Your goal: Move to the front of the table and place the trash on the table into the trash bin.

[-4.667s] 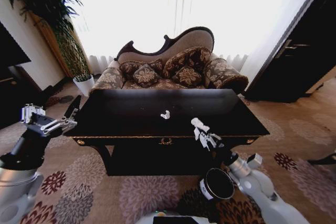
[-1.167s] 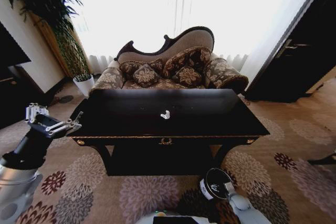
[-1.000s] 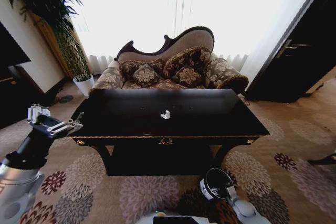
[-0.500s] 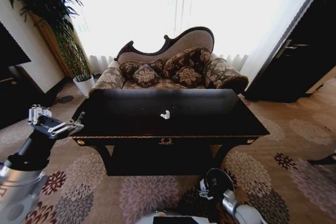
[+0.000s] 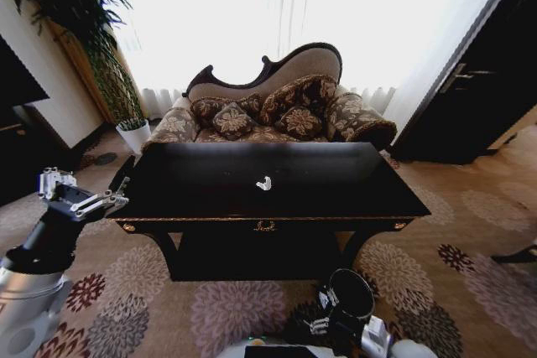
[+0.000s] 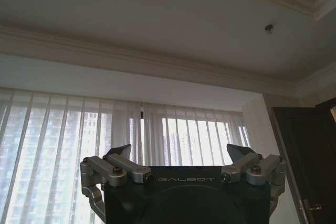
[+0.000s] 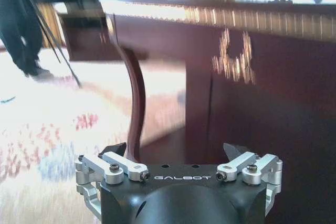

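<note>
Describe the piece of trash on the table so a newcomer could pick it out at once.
Start at the big glossy black table in front of the patterned sofa. Near the middle of its top lies a small white crumpled paper scrap. It is the one pale thing on that dark surface.

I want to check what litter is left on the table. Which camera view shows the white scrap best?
The head view: the white scrap lies near the middle of the table top, seen from above. The right wrist view looks at the table's front edge and leg from low down, not its top. The left wrist view faces curtains and ceiling.
</note>
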Controlling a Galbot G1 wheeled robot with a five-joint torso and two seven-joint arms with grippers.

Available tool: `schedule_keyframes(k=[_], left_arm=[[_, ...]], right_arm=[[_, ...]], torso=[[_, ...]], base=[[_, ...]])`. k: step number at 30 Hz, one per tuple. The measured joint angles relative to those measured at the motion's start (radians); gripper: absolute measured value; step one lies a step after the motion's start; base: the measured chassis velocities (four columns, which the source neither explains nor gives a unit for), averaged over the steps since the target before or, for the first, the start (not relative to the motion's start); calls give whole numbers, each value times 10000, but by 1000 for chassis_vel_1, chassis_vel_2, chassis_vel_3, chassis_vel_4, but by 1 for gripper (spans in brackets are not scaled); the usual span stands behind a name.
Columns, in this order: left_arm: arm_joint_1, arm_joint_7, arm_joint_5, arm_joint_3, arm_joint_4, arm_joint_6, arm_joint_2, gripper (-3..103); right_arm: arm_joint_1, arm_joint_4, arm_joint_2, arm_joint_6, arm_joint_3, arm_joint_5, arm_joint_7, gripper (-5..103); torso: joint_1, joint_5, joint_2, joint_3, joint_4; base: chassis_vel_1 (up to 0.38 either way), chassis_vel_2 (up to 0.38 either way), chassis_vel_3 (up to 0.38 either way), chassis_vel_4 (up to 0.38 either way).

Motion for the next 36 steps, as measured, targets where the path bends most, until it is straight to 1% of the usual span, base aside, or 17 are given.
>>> schedule_keyframes(k=[2, 4, 6, 8, 14, 16, 17, 20, 21, 23, 24, 25, 28, 30, 32, 34, 36], left_arm=[[2, 0, 0, -6, 0, 0, 0, 100], [22, 0, -53, -61, 0, 0, -1, 100], [25, 0, -75, -81, 0, 0, 0, 100], [47, -1, -138, -147, 0, 0, 26, 100], [54, -1, -249, -250, 1, -2, 74, 100], [53, 0, -250, -250, 1, -2, 68, 100], [52, 0, -250, -238, 3, -2, 43, 100], [52, 0, -250, -227, 3, -1, 14, 100], [53, 0, -247, -226, 4, 6, -24, 100], [64, 0, -243, -234, 4, 11, -46, 100], [75, 0, -237, -247, 5, 13, -57, 100], [75, 0, -237, -247, 5, 13, -57, 100], [81, 2, -195, -262, 5, 35, -112, 100], [81, 1, -167, -252, 5, 41, -138, 100], [94, 3, -11, -173, 6, 49, -277, 100], [111, 5, 56, -138, 6, 50, -343, 100], [138, 7, 166, -98, 6, 62, -442, 100]], right_arm=[[0, 173, 11, -33, 17, 71, 9, 100], [87, 1390, 48, -711, 224, 685, 255, 100], [129, 1717, 33, -949, 317, 903, 357, 100], [221, 2421, -52, -1560, 655, 1404, 503, 100], [275, 3481, -237, -2285, 1139, 1801, 625, 100], [297, 3584, -248, -2359, 1142, 1840, 695, 100], [397, 3859, -275, -2662, 1133, 1936, 1010, 100], [524, 4173, -286, -3059, 1051, 2001, 1495, 100], [670, 4482, -290, -3446, 910, 2093, 2065, 100], [807, 4664, -308, -3760, 798, 2219, 2532, 100], [1000, 4745, -341, -4095, 692, 2369, 3031, 100], [1000, 4745, -341, -4095, 692, 2369, 3031, 100], [1876, 4784, -552, -5088, 275, 3055, 4547, 100], [2061, 4783, -604, -5203, 210, 3170, 4759, 100], [2620, 4781, -889, -5420, 0, 3514, 5478, 100], [2772, 4777, -1017, -5430, -63, 3622, 5736, 100], [3206, 4734, -1384, -5417, -197, 3925, 6324, 100]], torso=[[0, 1, 0, 0, 0], [1, -1, 0, 0, 0], [1, -2, 0, 0, 1], [0, -3, 0, 1, 2], [0, 0, 0, 1, 0], [1, 0, -1, 1, 0], [1, -1, 0, 1, 1], [1, -1, 0, 1, 1], [1, 0, 0, 1, 0], [1, -1, 0, 1, -1], [0, -1, 0, 1, -1], [0, -1, 0, 1, -1], [1, 0, 0, 1, -1], [1, 1, 0, 1, 1], [2, 1, -1, 2, 2], [2, 1, -1, 2, 0], [1, 1, 0, 1, 0]], base=[[0, 0, 0, 0], [0, 0, 0, 0], [0, 0, 0, 0], [0, 0, 0, 0], [0, 0, 0, 0], [0, 0, 0, 0], [0, 0, 0, 0], [0, 0, 0, 0], [0, 0, 0, 0], [0, 0, 0, 0], [0, 0, 0, 0], [0, 0, 0, 0], [0, 0, 0, 0], [0, 0, 0, 0], [0, 0, 0, 0], [0, 0, 0, 0], [0, 0, 0, 0]])
